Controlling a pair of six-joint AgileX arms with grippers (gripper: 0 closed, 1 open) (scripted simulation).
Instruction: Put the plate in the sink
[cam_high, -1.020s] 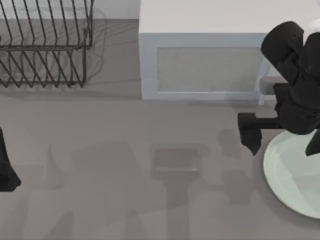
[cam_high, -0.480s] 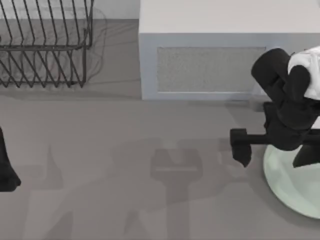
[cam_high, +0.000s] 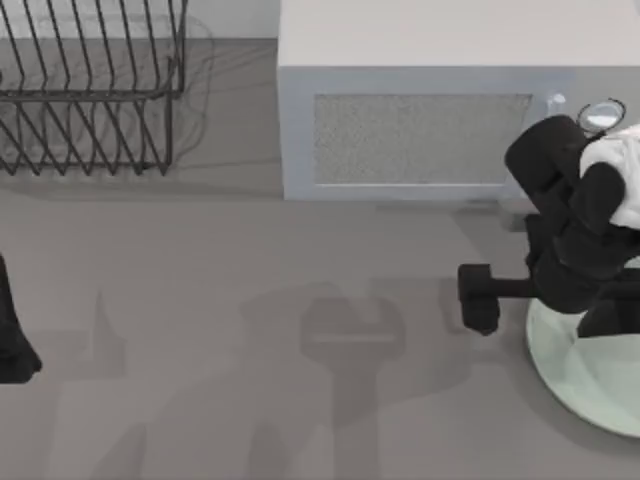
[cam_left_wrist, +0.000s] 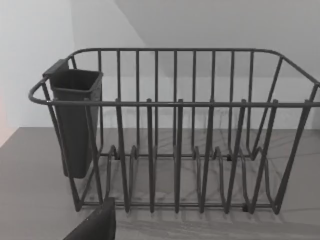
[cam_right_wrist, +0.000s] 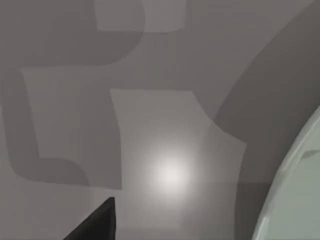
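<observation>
While unlabelled, plate (cam_high: 590, 375) lies under right pincer (cam_high: 480, 298) beside microwave (cam_high: 420, 120).

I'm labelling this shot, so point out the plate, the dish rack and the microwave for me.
plate (cam_high: 590, 385): top view, on its bare mint surface near the table's right edge.
dish rack (cam_left_wrist: 175, 103): left wrist view, on its front top rail.
microwave (cam_high: 420, 138): top view, on its speckled door panel.

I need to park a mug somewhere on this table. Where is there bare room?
The grey tabletop lies bare in front of the dark wire dish rack and boxy grey-white microwave. The right edge is crowded: the right gripper hangs beside the pale mint-green plate.
</observation>
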